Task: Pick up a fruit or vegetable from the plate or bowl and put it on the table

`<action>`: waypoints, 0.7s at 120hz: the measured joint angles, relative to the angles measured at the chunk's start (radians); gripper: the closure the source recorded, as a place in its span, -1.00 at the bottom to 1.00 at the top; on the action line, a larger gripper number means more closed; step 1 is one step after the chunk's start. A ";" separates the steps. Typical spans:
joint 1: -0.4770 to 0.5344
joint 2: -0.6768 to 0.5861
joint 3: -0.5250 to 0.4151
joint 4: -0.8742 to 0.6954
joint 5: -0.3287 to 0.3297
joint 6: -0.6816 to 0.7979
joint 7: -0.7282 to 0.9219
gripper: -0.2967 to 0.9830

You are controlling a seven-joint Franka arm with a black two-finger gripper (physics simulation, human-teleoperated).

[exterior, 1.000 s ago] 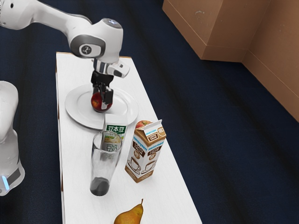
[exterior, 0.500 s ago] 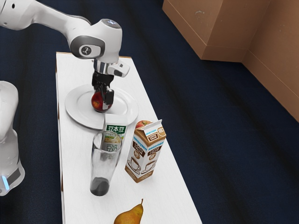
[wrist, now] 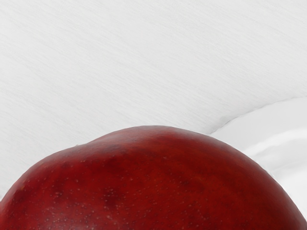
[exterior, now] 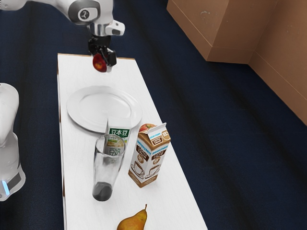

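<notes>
A dark red, rounded apple [exterior: 99, 63] is pinched between the two fingers of the black two-finger gripper [exterior: 105, 61], and is held up in the air beneath the hand, at the fingertips. In the exterior view, one finger is seen on the side of the apple toward that view's right, while the other is largely hidden. In the wrist view, the apple is seen close under the hand, with the pale table surface and part of the plate's rim seen past it. The round white plate [exterior: 73, 110] is set on the long white table [exterior: 175, 203], well apart from the apple. Near the plate, a white carton with green lettering panels [exterior: 120, 132] is partly covered by a tall clear glass [exterior: 108, 165]. Beside them a brown-and-white drink carton [exterior: 149, 158] is stood upright, and a red-and-yellow round fruit [exterior: 146, 127] is mostly hidden behind it. A yellow-brown pear [exterior: 133, 223] is cut off by the exterior view's lower edge
</notes>
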 joint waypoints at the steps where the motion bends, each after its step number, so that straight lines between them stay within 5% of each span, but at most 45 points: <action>1: 0.000 0.004 0.007 0.006 0.002 -0.001 0.001 -0.22; 32: -0.001 0.070 0.159 0.120 0.030 -0.015 0.045 -0.20; 52: 0.004 0.073 0.187 0.130 0.035 -0.022 0.072 -0.45; 84: 0.005 0.072 0.190 0.128 0.051 -0.036 0.105 -0.52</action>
